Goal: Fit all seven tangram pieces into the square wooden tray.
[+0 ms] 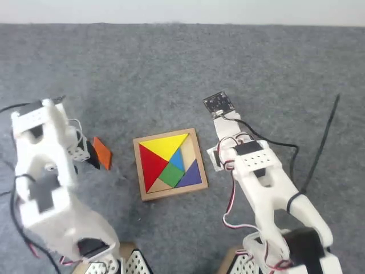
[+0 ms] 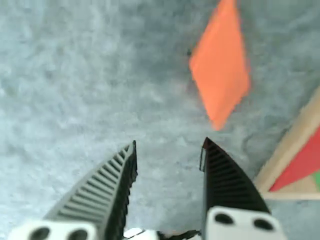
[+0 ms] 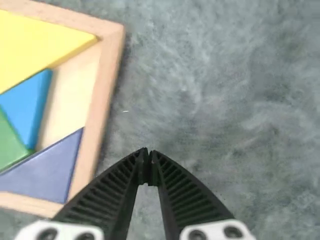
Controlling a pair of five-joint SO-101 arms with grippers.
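Observation:
The square wooden tray (image 1: 198, 154) lies mid-table holding yellow (image 1: 163, 145), red (image 1: 151, 164), green (image 1: 171, 174), blue (image 1: 177, 159) and purple (image 1: 190, 174) pieces; a bare slot runs along its right side (image 3: 70, 102). An orange parallelogram piece (image 1: 102, 152) lies on the grey mat left of the tray, also the orange piece (image 2: 220, 67) in the left wrist view. My left gripper (image 2: 170, 150) is open just short of it, nothing between its fingers. My right gripper (image 3: 148, 155) is shut and empty, over the mat beside the tray's right rim (image 3: 102, 95).
Grey felt mat (image 1: 268, 68) covers the table. Black cables (image 1: 319, 148) trail at the right. The arm bases stand at the front edge (image 1: 131, 262).

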